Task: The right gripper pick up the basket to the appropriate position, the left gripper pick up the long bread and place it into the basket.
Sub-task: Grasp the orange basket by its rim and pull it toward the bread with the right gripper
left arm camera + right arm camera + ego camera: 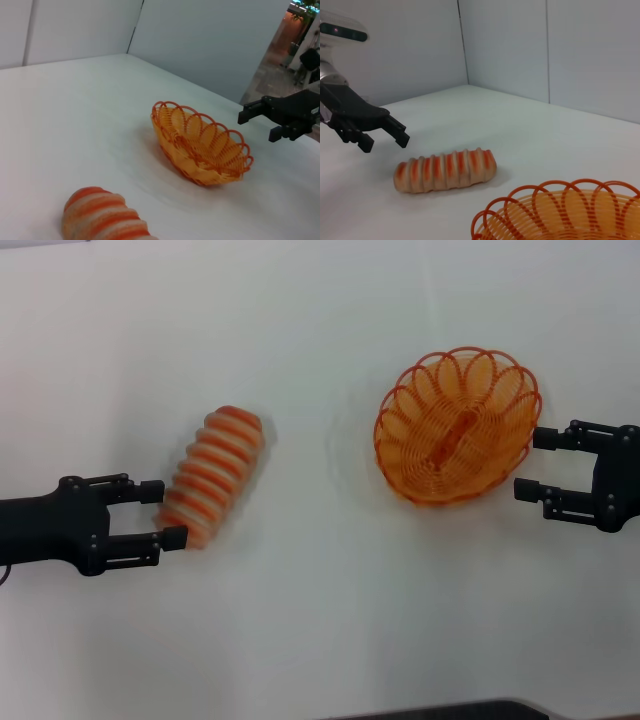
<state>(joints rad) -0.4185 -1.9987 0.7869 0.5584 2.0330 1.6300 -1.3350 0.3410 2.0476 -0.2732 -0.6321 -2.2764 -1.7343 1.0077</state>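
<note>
Two black tools wait spread: the right tool (pixel 530 464) just beside the oval orange wire basket (pixel 458 426) to grip its rim, the left tool (pixel 163 514) close to the near end of the striped orange-and-cream long bread (pixel 212 474), well left of the basket on the white worktop (pixel 320 620)

The striped orange-and-cream toy loaf (pixel 102 217) is cut off by the left wrist view's edge; the orange wire basket (pixel 560 212) by the right wrist view's.
</note>
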